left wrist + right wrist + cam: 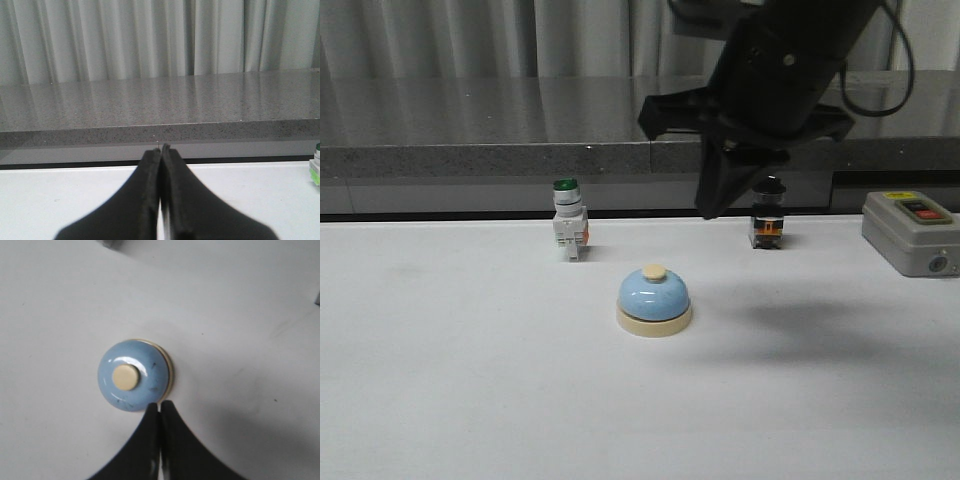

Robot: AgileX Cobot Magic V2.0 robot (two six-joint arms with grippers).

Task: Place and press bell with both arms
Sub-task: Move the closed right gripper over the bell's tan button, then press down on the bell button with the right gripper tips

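Observation:
The bell (654, 298), light blue with a cream base and cream knob, stands upright on the white table near the middle. My right gripper (712, 208) hangs above and to the right of it, well clear, with its jaws shut and empty. In the right wrist view the bell (134, 375) lies below, just past the shut fingertips of my right gripper (160, 403). My left gripper (161, 148) is shut and empty; it does not show in the front view, and it faces the grey ledge over bare table.
A green-capped white push-button switch (568, 220) stands behind the bell to the left; its edge shows in the left wrist view (315, 170). A black switch (767, 222) stands behind on the right. A grey box with red and black buttons (912, 232) sits far right. A grey ledge (490, 158) runs along the back.

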